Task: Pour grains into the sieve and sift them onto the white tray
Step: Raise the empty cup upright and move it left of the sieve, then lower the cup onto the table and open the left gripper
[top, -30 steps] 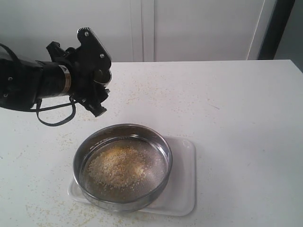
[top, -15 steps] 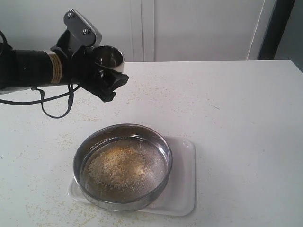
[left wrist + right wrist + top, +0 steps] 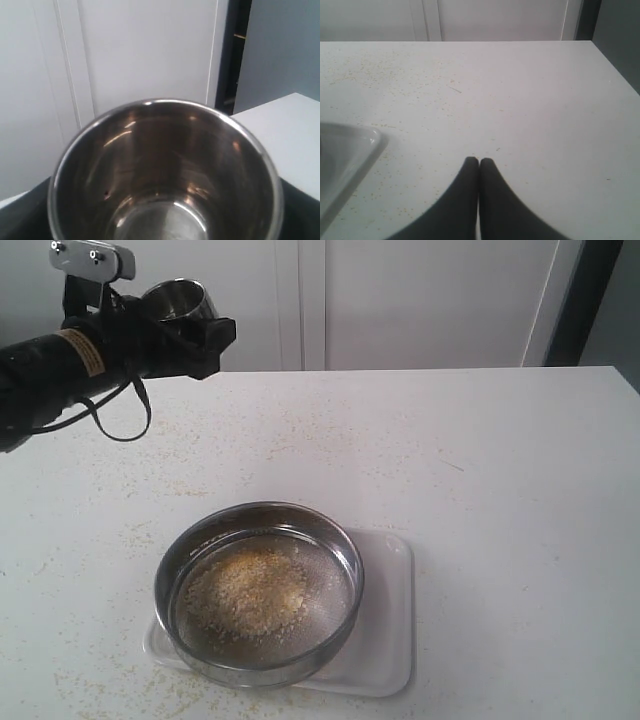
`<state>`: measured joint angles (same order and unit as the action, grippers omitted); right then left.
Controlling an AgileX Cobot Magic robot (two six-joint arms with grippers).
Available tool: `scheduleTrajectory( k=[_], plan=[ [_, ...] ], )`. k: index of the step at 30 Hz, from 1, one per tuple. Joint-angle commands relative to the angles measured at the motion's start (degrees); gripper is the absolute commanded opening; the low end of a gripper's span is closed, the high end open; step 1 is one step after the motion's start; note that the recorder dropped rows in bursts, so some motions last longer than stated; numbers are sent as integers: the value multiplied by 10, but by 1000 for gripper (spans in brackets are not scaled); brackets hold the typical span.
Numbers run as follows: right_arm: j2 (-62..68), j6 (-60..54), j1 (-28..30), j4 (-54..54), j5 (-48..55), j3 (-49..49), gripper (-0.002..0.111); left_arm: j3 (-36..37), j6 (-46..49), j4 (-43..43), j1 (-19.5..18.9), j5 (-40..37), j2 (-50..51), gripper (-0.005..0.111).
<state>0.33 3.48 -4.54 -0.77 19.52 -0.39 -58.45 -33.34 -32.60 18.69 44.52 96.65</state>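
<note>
Grains lie in the sieve, which sits on the white tray at the near left of the tabletop.
The sandy heap covers the left of the mesh. The sieve hides the tray's left part and leaves its right end bare. At the far left, raised above the tabletop, the left tool grips a small steel cup with its jaws spread wide; the cup is mouth-up and looks empty. The right tool, over the tabletop near a tray corner, has its fingers pressed together and holds nothing.
</note>
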Motion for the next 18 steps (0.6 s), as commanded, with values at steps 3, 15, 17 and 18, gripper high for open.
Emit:
scheduleTrajectory(
  k=[3,15,17,18],
  plan=[
    [-3,3,-1,4,-3,4,0,-3,94,4,-2,76,45,0],
    [-3,3,-1,4,-3,4,0,-71,61,51,-2,41,157,0],
    [-3,3,-1,4,-3,4,0,-85,61,48,-2,58,183,0],
    [-3,3,-1,4,-3,4,0,-88,61,45,0,64,190,0]
  ],
)
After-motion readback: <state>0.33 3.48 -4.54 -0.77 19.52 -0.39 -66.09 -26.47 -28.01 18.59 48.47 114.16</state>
